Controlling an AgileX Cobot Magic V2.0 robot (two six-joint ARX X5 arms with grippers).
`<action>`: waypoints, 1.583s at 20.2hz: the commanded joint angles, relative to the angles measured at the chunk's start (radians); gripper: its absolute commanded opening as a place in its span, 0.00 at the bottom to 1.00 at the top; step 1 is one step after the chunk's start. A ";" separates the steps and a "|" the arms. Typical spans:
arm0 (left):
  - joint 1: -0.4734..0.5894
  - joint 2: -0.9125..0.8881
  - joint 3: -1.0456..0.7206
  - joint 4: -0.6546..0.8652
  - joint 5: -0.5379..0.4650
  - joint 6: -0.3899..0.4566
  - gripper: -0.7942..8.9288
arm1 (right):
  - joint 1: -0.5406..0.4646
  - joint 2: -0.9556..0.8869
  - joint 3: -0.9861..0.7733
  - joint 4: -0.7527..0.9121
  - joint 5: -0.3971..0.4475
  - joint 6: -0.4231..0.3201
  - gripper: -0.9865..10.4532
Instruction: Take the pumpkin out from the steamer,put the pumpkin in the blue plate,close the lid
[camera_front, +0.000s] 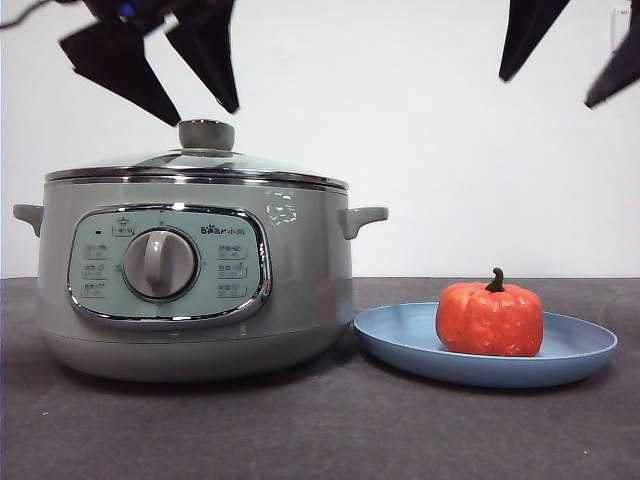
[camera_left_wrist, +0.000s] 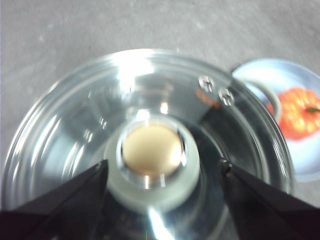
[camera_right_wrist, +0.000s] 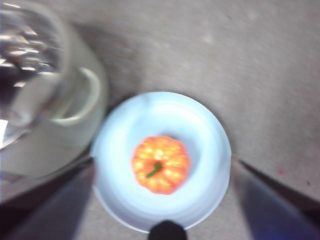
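Observation:
The sage-green steamer (camera_front: 195, 290) stands at the left with the glass lid (camera_front: 200, 162) seated on its chrome rim. My left gripper (camera_front: 190, 100) hovers open just above the lid's knob (camera_left_wrist: 152, 152), its jaws spread to either side without touching it. The orange pumpkin (camera_front: 490, 318) sits upright in the middle of the blue plate (camera_front: 580, 350), right of the steamer. My right gripper (camera_front: 570, 85) hangs open high above the plate, and the pumpkin (camera_right_wrist: 160, 164) shows between its jaws far below on the plate (camera_right_wrist: 200, 130).
The steamer's right side handle (camera_front: 362, 218) reaches toward the plate, whose rim nearly touches the pot's base. Dark grey tabletop (camera_front: 320, 430) runs across the front; a white wall stands behind.

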 joint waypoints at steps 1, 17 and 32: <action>-0.004 -0.054 0.001 -0.051 0.005 -0.008 0.22 | 0.027 -0.051 -0.010 0.006 -0.004 -0.006 0.20; -0.204 -0.710 -0.418 -0.007 -0.204 -0.097 0.07 | 0.233 -0.524 -0.532 0.480 0.164 0.207 0.07; -0.204 -0.709 -0.418 -0.080 -0.204 -0.096 0.08 | 0.234 -0.526 -0.531 0.438 0.161 0.204 0.07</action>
